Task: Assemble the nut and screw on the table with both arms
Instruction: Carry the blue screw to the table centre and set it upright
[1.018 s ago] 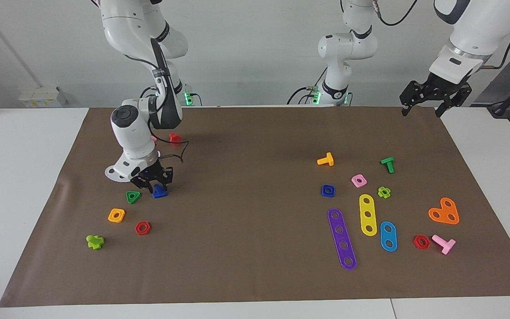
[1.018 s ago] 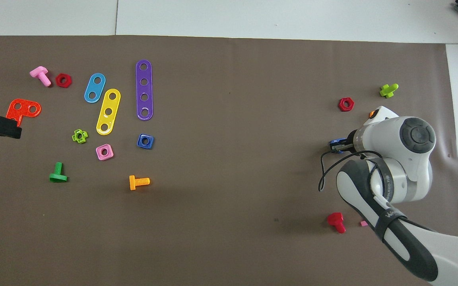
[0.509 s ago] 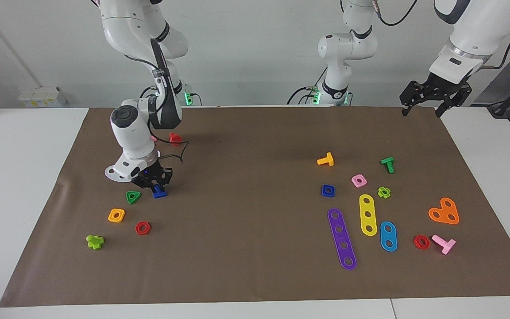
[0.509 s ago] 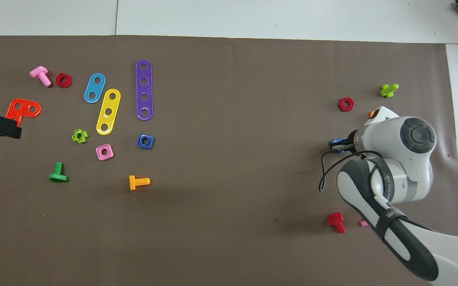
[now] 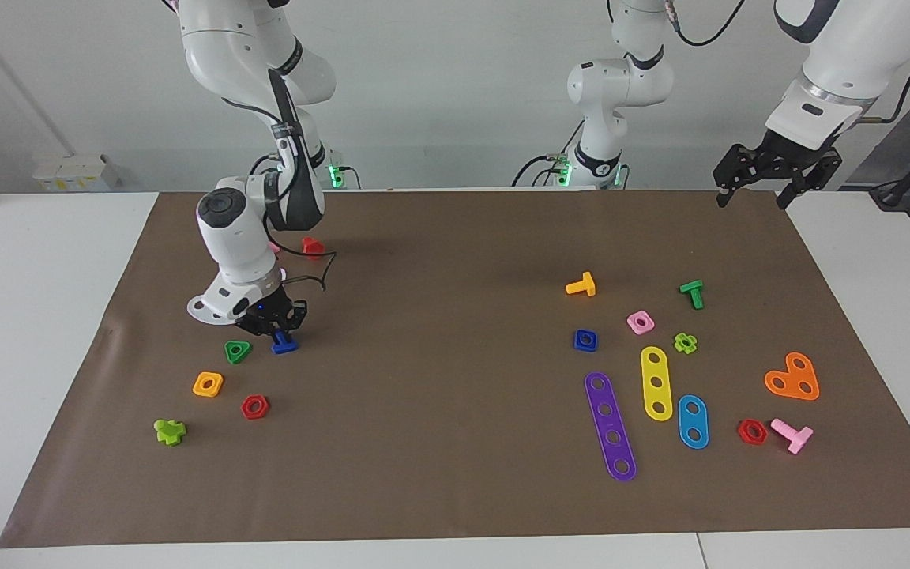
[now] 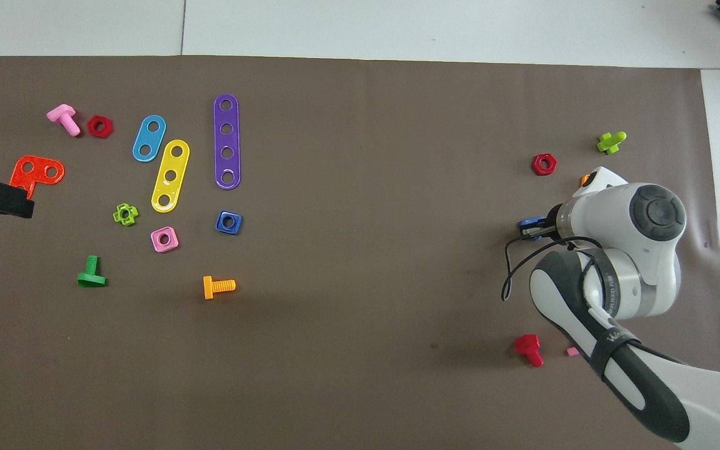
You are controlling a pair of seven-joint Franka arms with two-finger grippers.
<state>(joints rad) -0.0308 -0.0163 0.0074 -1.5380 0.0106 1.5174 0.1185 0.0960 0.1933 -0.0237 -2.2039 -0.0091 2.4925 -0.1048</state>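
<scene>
Two arms over one white surface (image 5: 28, 332) covered by a brown mat (image 5: 455, 474).

Right hand (image 5: 275, 325): low over the mat toward the right arm's end, fingers clamped together on the dark-blue screw (image 5: 283, 342), whose triangular head hangs just at the mat; whether it touches the mat cannot be told. In the overhead view only a sliver of the screw (image 6: 527, 222) shows past the wrist.

Left hand (image 5: 775, 175): raised over the mat's corner at the left arm's end, fingers spread apart, holding nothing; this arm waits.

Dark-blue nut (image 5: 585, 340): flat on the mat toward the left arm's end, beside the pink nut (image 5: 641, 322) and just nearer the robots than the purple strip (image 5: 610, 425).

Green triangular nut (image 5: 238, 351): beside the screw. Orange nut (image 5: 208, 384) and red hex nut (image 5: 254, 406): farther from the robots than the screw.
</scene>
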